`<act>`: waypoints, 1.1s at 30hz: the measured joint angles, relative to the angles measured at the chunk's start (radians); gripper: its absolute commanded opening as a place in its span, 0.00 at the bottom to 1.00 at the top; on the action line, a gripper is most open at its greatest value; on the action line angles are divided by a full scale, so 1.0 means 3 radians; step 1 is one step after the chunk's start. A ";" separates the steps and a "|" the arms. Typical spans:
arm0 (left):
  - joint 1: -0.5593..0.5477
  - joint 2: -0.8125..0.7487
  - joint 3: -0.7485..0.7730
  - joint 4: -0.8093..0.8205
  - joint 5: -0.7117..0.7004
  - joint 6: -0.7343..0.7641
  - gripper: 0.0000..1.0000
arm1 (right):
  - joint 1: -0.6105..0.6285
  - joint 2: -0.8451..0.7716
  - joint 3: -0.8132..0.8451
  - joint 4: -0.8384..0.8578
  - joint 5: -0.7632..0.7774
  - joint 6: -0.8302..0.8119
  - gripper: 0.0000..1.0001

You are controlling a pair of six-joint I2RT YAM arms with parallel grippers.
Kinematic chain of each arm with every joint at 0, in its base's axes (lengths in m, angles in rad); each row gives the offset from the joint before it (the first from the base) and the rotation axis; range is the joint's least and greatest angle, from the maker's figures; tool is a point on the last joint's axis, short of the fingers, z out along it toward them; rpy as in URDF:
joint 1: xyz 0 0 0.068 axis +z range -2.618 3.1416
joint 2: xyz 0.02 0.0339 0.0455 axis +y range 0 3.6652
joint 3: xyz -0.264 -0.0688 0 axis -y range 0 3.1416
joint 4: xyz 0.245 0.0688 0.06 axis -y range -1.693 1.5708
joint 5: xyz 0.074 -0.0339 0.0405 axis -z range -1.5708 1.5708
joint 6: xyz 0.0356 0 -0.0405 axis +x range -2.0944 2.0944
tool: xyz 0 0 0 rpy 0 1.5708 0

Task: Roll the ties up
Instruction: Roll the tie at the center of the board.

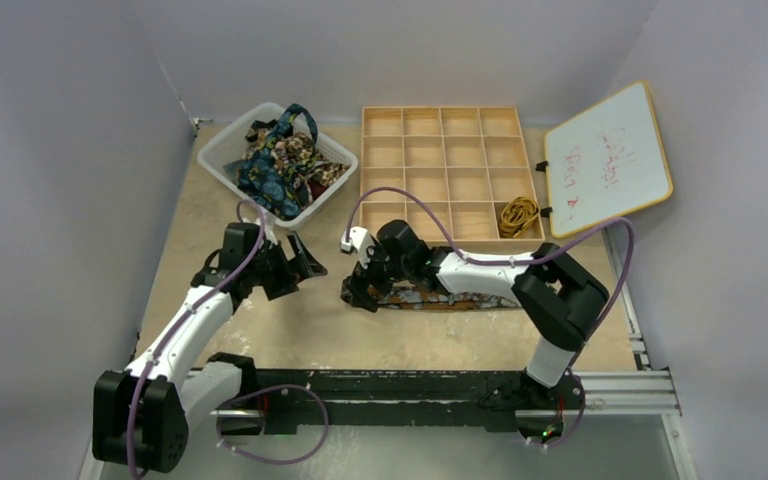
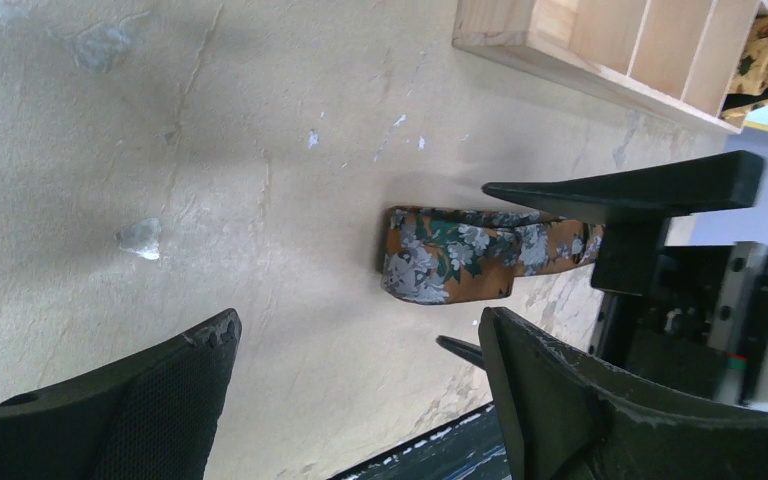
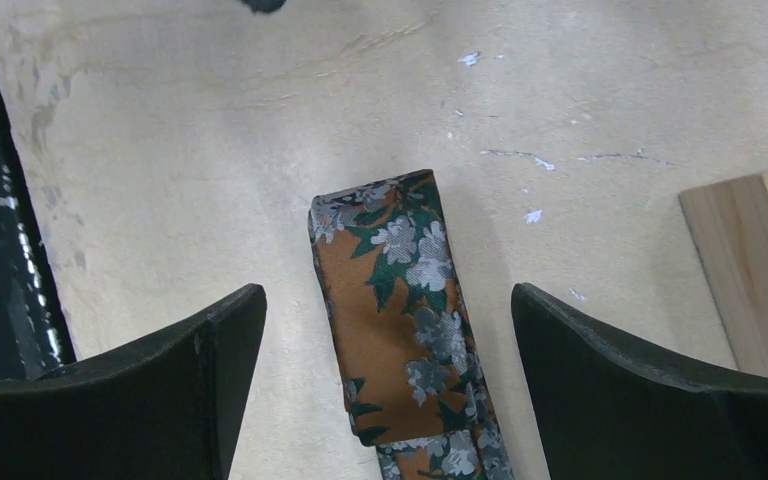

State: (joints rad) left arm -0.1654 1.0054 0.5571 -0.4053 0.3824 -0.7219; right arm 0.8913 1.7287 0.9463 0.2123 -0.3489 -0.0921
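A brown floral tie (image 1: 450, 298) lies flat on the table, running left to right under my right arm. Its left end (image 3: 392, 300) is folded back over itself once. My right gripper (image 1: 358, 293) hangs open over that folded end, its fingers (image 3: 180, 380) either side of the cloth and clear of it. My left gripper (image 1: 305, 272) is open a little to the left of the tie end (image 2: 450, 255), with bare table between its fingers (image 2: 150, 400). More ties (image 1: 280, 160) are piled in the white basket (image 1: 222, 150). A gold-yellow tie (image 1: 518, 215) sits rolled in a compartment of the wooden box.
The wooden compartment box (image 1: 450, 150) stands at the back centre, with a separate whiteboard to the right. Its corner (image 3: 750, 270) is close to the right gripper. A black rail (image 1: 410, 395) runs along the near edge of the table.
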 measured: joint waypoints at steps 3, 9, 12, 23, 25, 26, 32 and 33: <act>0.0048 -0.0090 -0.0005 0.0001 0.0045 0.0001 0.88 | 0.0025 0.0070 0.0095 -0.0134 -0.0014 -0.0178 0.95; 0.0093 -0.0145 -0.0023 0.0001 0.0108 0.0006 0.87 | 0.0052 0.0264 0.0295 -0.0221 -0.0027 -0.0395 0.89; 0.0094 -0.0145 -0.0036 0.0003 0.0116 0.0013 0.87 | 0.0058 0.0376 0.0357 -0.0275 -0.0015 -0.0472 0.76; 0.0112 -0.0142 -0.0137 0.0066 0.0189 0.0013 0.86 | 0.0070 0.0642 0.0530 -0.0259 -0.0036 -0.0676 0.50; 0.0113 -0.0141 -0.0161 0.0076 0.0197 0.0013 0.86 | 0.0085 0.0645 0.0530 -0.0252 -0.0058 -0.0694 0.50; 0.0113 -0.0141 -0.0163 0.0075 0.0201 0.0013 0.86 | 0.0098 0.0645 0.0530 -0.0254 -0.0090 -0.0708 0.50; 0.0114 -0.0141 -0.0164 0.0084 0.0201 0.0001 0.86 | 0.0271 0.0652 0.0544 -0.0296 -0.0221 -0.0797 0.51; 0.0114 -0.0142 -0.0164 0.0081 0.0200 -0.0001 0.86 | 0.0317 0.0656 0.0563 -0.0315 -0.0231 -0.0811 0.52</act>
State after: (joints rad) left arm -0.1310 0.9627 0.5079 -0.3809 0.4423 -0.7223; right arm 0.9863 1.9255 1.1152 0.1177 -0.4183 -0.3355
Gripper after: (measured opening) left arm 0.863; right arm 0.503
